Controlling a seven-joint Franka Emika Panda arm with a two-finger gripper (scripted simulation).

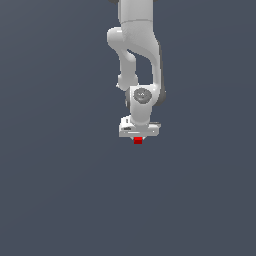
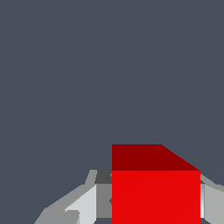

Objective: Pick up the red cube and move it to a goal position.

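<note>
In the exterior view you see the white arm [image 1: 135, 55] reaching down through the middle of the picture over a plain grey-blue floor [image 1: 55, 190]. At its lower end sits the gripper [image 1: 138, 137], a wide pale block. The cube [image 1: 138, 141] shows as a small red patch directly under that block, touching its underside and much narrower than it. You cannot make out the fingers here; the block hides them. You also cannot tell from this view whether the cube rests on the floor or hangs above it.

In the wrist view the cube [image 2: 155, 197] fills much of the close foreground, with a bright red face towards you and a darker red face above it. The gripper [image 2: 148, 199] frames it: one grey finger [image 2: 85, 203] stands close beside the cube on one side, with a thin dark gap showing, and the other finger [image 2: 213, 199] lies right against the opposite side. The jaws stand narrow about the cube, yet you cannot tell for certain that they clamp it. Beyond the cube lies only the same flat floor [image 2: 87, 78].
</note>
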